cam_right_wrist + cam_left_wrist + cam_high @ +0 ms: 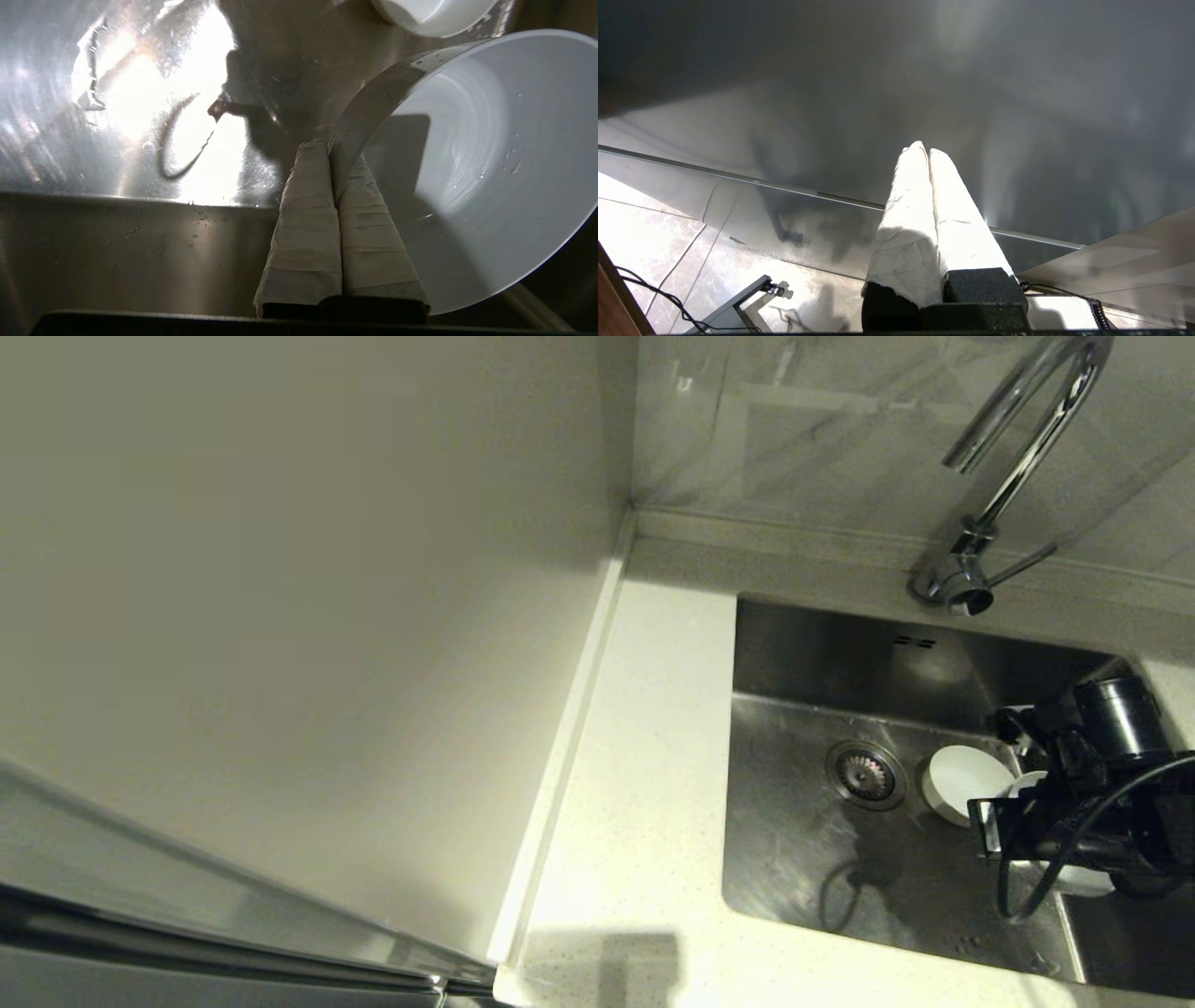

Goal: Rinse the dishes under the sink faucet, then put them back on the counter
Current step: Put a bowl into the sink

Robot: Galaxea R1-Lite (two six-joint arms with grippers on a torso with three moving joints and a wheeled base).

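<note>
Two bowls in the head view: one white bowl [962,782] sits in the sink [812,859], just beside the round drain [866,774]. A second bowl [1025,784] peeks out behind the black arm, so only a bit of its rim shows.
Sink in the head view: a shiny metal box with two small slots [914,641] on its back wall.
Faucet in the head view: the tall curved faucet [1013,467] stands on the back ledge, with a thin lever sticking out at its base.
Counter in the head view: the white speckled counter [644,784] runs along the left of the sink. No bowl sits on it.
Right gripper in the head view: the right gripper [1013,803] is low inside the sink, at its right side, near the white bowl.

Left gripper in the left wrist view: the left gripper [928,151] is parked away from the sink, over a tiled floor [654,233]. Its two white wrapped fingers [906,224] are pressed together with nothing between them.

Right gripper in the right wrist view: the right gripper [332,149] pinches the rim of a white bowl [490,154]. One finger is outside the rim and one is inside.
Held bowl in the right wrist view: it is tipped on its side over the sink floor [140,107], and a few water drops cling inside it.
Other bowl in the right wrist view: part of another white bowl [434,14] shows past the held one.
</note>
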